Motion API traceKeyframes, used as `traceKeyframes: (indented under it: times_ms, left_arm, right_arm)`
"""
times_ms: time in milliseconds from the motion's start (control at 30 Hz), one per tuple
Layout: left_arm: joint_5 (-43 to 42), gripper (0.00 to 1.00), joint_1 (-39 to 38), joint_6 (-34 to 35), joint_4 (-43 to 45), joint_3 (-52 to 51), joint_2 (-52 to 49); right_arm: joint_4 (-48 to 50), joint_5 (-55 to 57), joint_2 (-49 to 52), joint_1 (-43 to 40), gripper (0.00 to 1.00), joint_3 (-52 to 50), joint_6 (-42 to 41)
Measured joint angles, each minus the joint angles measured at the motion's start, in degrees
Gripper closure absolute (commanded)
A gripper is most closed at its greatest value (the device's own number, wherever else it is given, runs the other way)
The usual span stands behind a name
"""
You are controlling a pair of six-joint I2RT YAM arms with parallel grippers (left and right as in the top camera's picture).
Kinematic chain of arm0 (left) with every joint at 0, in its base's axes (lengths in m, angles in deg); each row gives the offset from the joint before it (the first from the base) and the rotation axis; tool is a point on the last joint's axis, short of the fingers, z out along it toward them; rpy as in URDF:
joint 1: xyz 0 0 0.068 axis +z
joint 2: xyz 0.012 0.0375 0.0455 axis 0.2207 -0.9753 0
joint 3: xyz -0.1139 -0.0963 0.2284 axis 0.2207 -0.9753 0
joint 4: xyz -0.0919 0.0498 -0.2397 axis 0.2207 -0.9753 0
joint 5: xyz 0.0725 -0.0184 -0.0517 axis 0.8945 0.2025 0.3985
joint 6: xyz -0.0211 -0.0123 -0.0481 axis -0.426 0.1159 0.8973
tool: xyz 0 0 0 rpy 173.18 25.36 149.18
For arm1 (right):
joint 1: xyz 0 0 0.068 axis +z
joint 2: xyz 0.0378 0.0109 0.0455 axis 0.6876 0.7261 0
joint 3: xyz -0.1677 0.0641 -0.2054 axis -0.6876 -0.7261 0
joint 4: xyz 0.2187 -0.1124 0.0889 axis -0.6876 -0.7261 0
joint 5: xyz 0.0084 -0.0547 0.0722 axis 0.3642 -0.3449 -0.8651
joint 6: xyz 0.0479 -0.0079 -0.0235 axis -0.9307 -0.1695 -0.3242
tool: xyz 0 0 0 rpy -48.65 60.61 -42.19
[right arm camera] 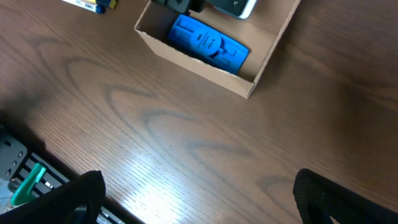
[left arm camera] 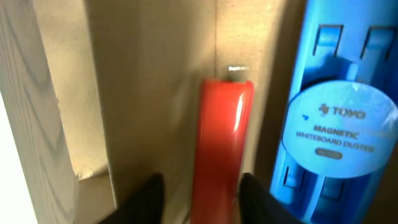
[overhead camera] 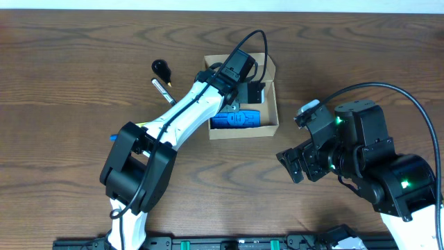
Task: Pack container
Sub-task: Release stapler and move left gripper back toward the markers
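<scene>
I read this as a robotics lab bench: wood-grain table (overhead camera: pixel 69 83), black rail (overhead camera: pixel 208 244) along the bottom edge, cabled left arm (overhead camera: pixel 187 114) and right arm (overhead camera: pixel 374 160).

A dark brown wooden table (overhead camera: pixel 69 83) with flowing grain fills much of the overhead and right wrist views. Between the right gripper's fingers (right arm camera: pixel 81 193) and just ahead of them, a pale sheen (right arm camera: pixel 155 180) of reflected light lies on the wood; farther ahead the grain darkens. Beside the finger at the left of that view, a black rail (right arm camera: pixel 12 162) with a green clip (right arm camera: pixel 28 183) runs along the table's edge. Far beyond the fingers, a thin pale strip (overhead camera: pixel 222 4) borders the table, perhaps wall or floor.
</scene>
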Motion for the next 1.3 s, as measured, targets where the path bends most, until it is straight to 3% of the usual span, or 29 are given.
traceKeyframes:
  times_ms: [333,633,967,1300]
  left_arm:
    - [0.8,0.49,0.0,0.9,0.0,0.0,0.0]
    - [5.8,0.48,-2.5,8.7,-5.9,0.0,6.0]
    - [6.1,0.44,-0.3,31.0,-13.2,0.0,27.0]
    - [2.1,0.44,17.4,53.2,-21.3,0.0,28.9]
  right_arm:
    - [0.0,0.0,0.0,0.0,0.01,0.0,0.0]
    - [0.0,0.0,0.0,0.0,0.01,0.0,0.0]
    - [0.0,0.0,0.0,0.0,0.01,0.0,0.0]
    - [0.0,0.0,0.0,0.0,0.01,0.0,0.0]
